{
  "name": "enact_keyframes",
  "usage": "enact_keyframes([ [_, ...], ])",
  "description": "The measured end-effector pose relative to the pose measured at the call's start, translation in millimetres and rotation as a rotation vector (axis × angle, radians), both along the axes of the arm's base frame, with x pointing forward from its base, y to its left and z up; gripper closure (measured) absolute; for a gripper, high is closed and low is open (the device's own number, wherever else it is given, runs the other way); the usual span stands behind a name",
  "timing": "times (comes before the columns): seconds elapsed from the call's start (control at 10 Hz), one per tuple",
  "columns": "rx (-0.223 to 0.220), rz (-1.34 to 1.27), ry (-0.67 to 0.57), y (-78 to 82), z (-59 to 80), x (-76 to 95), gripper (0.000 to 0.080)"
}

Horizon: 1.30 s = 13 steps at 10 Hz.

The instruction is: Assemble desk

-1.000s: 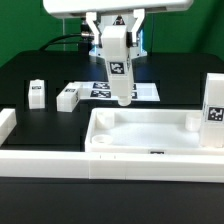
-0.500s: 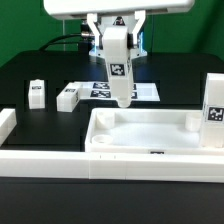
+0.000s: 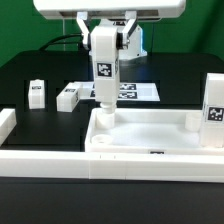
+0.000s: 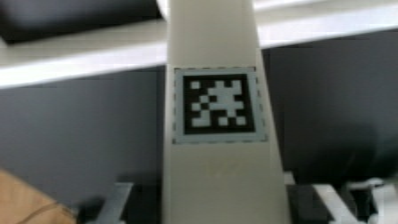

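The hand (image 3: 105,42) grips an upright white square plastic leg (image 3: 104,80), foot at a corner socket of the white rimmed plastic tabletop (image 3: 150,130); two loose legs (image 3: 37,93) lie on the black surface (image 3: 50,125), a fourth leg (image 3: 213,110) stands at the tabletop's end, so most assembly seemingly remains.

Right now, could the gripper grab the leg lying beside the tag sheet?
Probably not yet: the gripper is occupied, shut on the carried leg. The lying leg itself sits in the open, with nothing over it.
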State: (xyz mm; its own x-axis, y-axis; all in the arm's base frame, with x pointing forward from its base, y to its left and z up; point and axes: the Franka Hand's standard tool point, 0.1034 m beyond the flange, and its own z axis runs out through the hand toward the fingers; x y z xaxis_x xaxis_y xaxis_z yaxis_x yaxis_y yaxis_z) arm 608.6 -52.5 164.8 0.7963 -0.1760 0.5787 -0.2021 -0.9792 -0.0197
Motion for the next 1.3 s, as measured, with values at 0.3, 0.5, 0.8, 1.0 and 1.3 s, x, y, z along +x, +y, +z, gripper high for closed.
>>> enact_keyframes([
  [0.3, -0.004, 0.0, -0.011, 1.2, -4.3, 6.8, 0.0509],
  [0.5, 0.003, 0.002, -0.008, 10.8, -6.7, 7.0, 0.0509],
  [0.8, -0.027, 0.019, 0.0, -8.1, -10.7, 5.1, 0.0509],
  [1.0, -0.012, 0.014, -0.01, -8.6, -11.2, 11.7, 0.0509],
  [1.3, 0.019, -0.012, -0.014, 7.8, -17.8, 11.5, 0.0509],
])
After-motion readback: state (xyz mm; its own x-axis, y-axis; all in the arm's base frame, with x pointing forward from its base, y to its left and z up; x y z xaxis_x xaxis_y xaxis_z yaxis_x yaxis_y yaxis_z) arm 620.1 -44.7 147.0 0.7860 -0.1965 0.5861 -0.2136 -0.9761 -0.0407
